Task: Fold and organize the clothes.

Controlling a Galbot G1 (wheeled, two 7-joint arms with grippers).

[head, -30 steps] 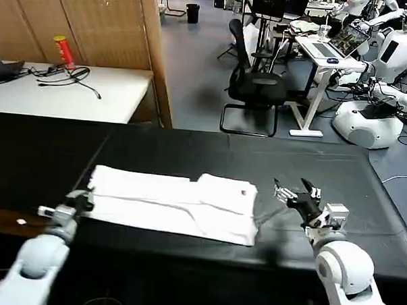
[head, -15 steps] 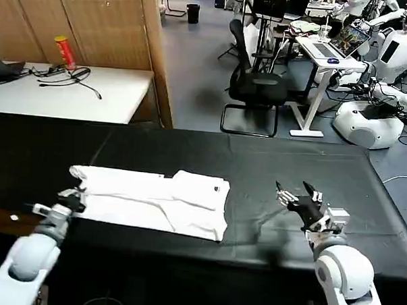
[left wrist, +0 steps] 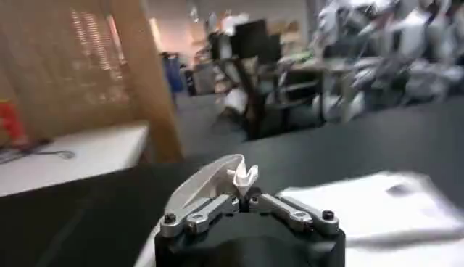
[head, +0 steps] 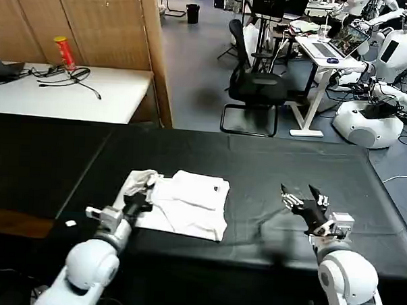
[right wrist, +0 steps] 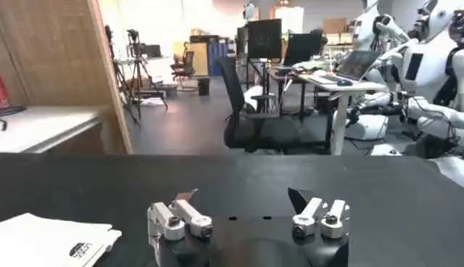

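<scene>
**Mia:** Black cloth covers the whole tabletop (head: pixel 311 164). It is the biggest thing here. What lies on it?

**Ben:** One white T-shirt (head: pixel 187 206). It sits a bit left of the middle, near the front edge. It is folded into a flat block, and its left end is bunched up and lifted off the cloth. A small dark tag shows near its far right corner.

**Mia:** Who is lifting that end?

**Ben:** The left end effector (head: pixel 135 202). It is at the shirt's left end, and its tips are pressed together on a pinch of the white cloth. In the left wrist view you can see the left end effector (left wrist: pixel 245 197) with a little white tuft poking up between the tips, and the rest of the T-shirt (left wrist: pixel 377 210) lying flat past it.

**Mia:** And the other arm?

**Ben:** The right end effector (head: pixel 303 201) is over the black cloth to the right of the shirt, well apart from it. Its tips are spread wide and hold nothing. In the right wrist view the right end effector (right wrist: pixel 246 207) has bare black tabletop (right wrist: pixel 406 196) past it, and a corner of the T-shirt (right wrist: pixel 51 236) with its dark tag shows off to one side.
</scene>
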